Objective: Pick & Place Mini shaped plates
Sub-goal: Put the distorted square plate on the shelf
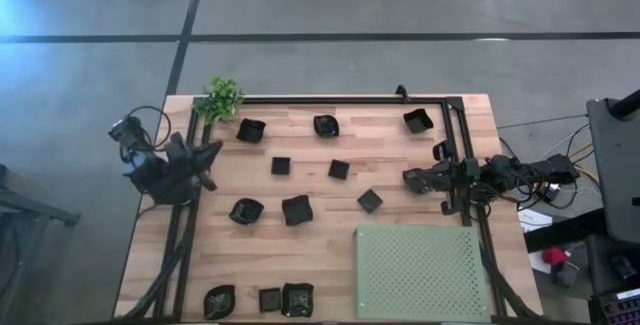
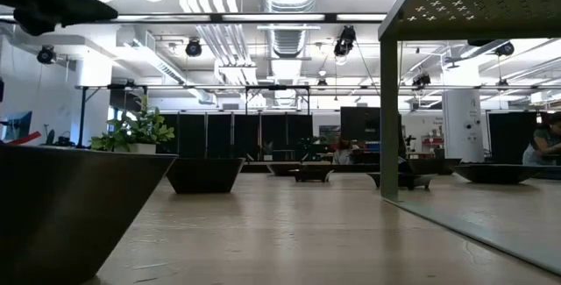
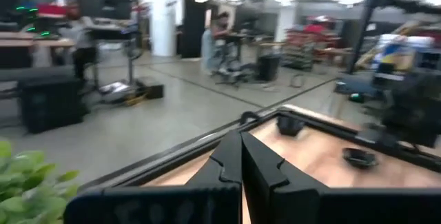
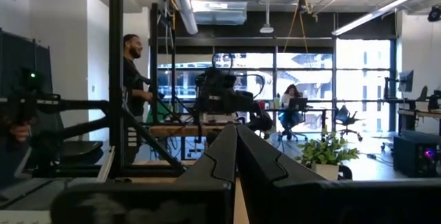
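You have not started: both tools, left tool [image 1: 207,155] and right tool [image 1: 408,177], pressed together and empty, so spread one over a mini shaped plate [image 1: 370,201] just beyond the green mat [image 1: 421,273].

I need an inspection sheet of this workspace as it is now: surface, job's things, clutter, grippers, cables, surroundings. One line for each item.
Surface: wooden table with a dark frame; green perforated mat at the near right corner, nothing on it.
Job's things: about a dozen mini shaped plates scattered on the wood, three at the near left edge; none on the mat.
Clutter: small plant at the far left corner.
Grippers: left gripper at the left edge, fingers shut, empty; right gripper at the right edge, fingers shut, empty.
Cables: bundle right of the table.
Surroundings: open hall; people at desks beyond.
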